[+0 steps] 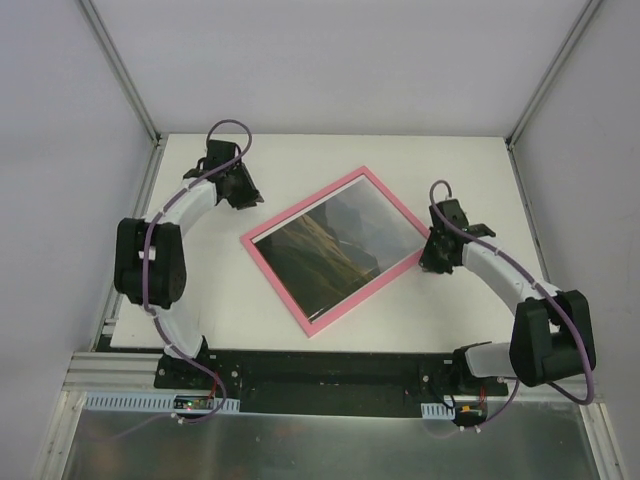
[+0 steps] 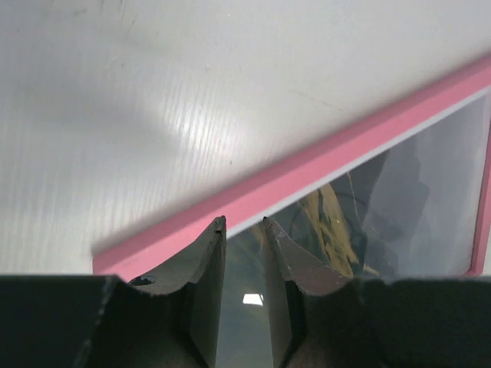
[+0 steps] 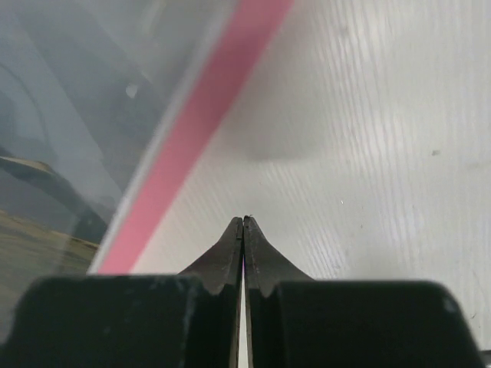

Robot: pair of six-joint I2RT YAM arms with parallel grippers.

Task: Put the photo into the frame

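- I see the photo [image 1: 335,250] lying inside the frame [image 1: 276,287], mid-table (turned askew).
- My left gripper [image 2: 244,222], narrowly parted and empty, hovers by the frame's left corner.
- My right gripper [image 3: 244,220], pinched closed on nothing, sits just beside its right corner.

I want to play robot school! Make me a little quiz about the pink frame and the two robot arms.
1. True or false: the right gripper has its jaws shut.
2. Pick one. Where is the photo?
A. lying inside the pink border of the frame
B. lying outside the frame
C. pinched in a gripper
3. Fill the gap: the left gripper has its fingers a little ___ and holds nothing.

Key: 1 true; 2 A; 3 apart.
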